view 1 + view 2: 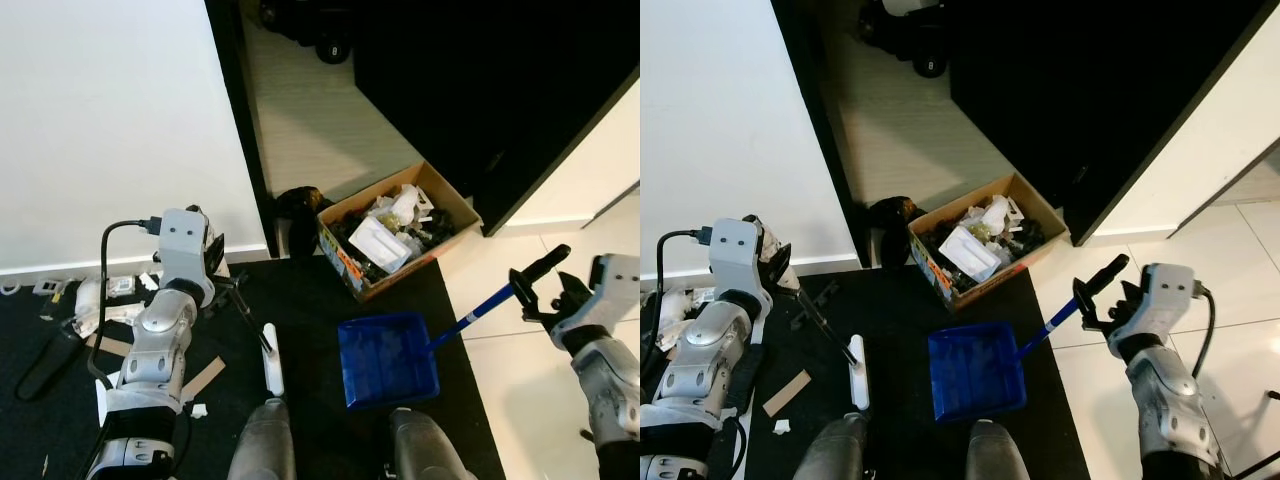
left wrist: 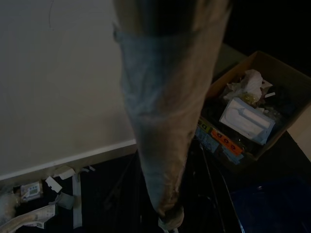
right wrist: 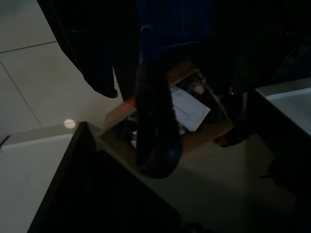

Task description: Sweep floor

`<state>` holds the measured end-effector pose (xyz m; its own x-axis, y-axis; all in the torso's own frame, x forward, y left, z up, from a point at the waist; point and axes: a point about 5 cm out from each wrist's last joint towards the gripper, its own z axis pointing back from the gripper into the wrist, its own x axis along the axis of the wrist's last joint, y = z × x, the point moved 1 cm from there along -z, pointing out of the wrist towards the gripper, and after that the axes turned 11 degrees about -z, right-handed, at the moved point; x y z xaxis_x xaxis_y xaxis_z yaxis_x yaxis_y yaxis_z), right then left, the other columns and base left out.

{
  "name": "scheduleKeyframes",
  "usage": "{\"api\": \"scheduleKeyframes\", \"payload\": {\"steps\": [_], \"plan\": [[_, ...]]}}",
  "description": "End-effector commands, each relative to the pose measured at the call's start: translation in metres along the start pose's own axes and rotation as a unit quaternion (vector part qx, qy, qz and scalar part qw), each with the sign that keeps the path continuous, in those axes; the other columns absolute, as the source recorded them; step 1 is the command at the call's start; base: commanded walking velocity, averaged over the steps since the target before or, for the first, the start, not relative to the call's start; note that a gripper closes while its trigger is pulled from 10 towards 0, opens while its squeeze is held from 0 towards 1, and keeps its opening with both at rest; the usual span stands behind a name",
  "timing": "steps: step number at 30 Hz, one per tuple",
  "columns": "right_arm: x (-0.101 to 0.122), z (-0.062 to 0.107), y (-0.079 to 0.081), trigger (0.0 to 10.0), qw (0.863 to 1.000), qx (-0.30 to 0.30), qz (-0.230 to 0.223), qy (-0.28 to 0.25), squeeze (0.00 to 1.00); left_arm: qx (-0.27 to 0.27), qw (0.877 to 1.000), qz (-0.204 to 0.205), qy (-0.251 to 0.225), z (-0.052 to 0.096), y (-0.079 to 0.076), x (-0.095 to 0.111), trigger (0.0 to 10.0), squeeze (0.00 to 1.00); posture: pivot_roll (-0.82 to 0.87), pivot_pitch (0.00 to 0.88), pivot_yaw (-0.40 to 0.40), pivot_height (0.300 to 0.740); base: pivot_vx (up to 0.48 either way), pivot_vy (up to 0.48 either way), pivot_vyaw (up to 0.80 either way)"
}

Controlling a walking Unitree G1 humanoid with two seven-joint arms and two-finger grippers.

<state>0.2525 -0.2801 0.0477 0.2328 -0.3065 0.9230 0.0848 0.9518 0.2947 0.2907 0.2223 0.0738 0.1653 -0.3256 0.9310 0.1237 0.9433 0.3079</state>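
Observation:
My left gripper [image 1: 214, 262] is shut on the broom handle [image 2: 165, 121], a thick stick wrapped in tan tape. The stick slants down to the white broom head [image 1: 272, 372], which rests on the dark floor just ahead of my feet. A blue dustpan [image 1: 388, 358] lies flat on the dark floor to the right of the broom head. Its blue stem rises to a black grip [image 1: 540, 266], and my right gripper [image 1: 548, 292] is shut on that grip. Paper scraps [image 1: 112, 290] and a cardboard piece [image 1: 205, 378] lie on the floor at my left.
An open cardboard box [image 1: 400, 230] full of rubbish stands just beyond the dustpan. A white wall [image 1: 110, 120] runs along the left, with a black post at its corner. White tiles [image 1: 520, 370] lie to the right. A black object [image 1: 45, 365] lies at far left.

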Motion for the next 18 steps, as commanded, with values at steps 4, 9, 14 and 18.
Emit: {"api": "scheduleKeyframes", "payload": {"steps": [4,9,14,18], "plan": [[-0.002,-0.004,-0.01,10.0,1.0,-0.023,0.006,0.004,0.0,-0.001,1.0,-0.012,-0.009,-0.001,0.003,0.007,10.0,0.0,-0.01,0.106,-0.041,0.74,0.0,0.0,0.0],[-0.001,-0.009,-0.014,10.0,0.999,-0.037,0.004,0.001,0.0,-0.001,1.0,-0.013,-0.01,-0.001,0.004,0.008,10.0,0.0,0.0,0.106,-0.038,0.74,0.0,0.0,0.0],[0.001,-0.015,-0.016,10.0,0.999,-0.048,-0.006,-0.004,0.0,-0.002,1.0,-0.015,-0.01,-0.001,0.005,0.008,10.0,0.0,0.0,0.108,-0.032,0.74,0.0,0.0,0.0],[0.002,-0.022,-0.015,10.0,0.998,-0.053,-0.021,-0.009,0.0,-0.003,1.0,-0.017,-0.01,0.0,0.006,0.009,10.0,0.0,0.01,0.11,-0.026,0.74,0.0,0.0,0.0]]}}
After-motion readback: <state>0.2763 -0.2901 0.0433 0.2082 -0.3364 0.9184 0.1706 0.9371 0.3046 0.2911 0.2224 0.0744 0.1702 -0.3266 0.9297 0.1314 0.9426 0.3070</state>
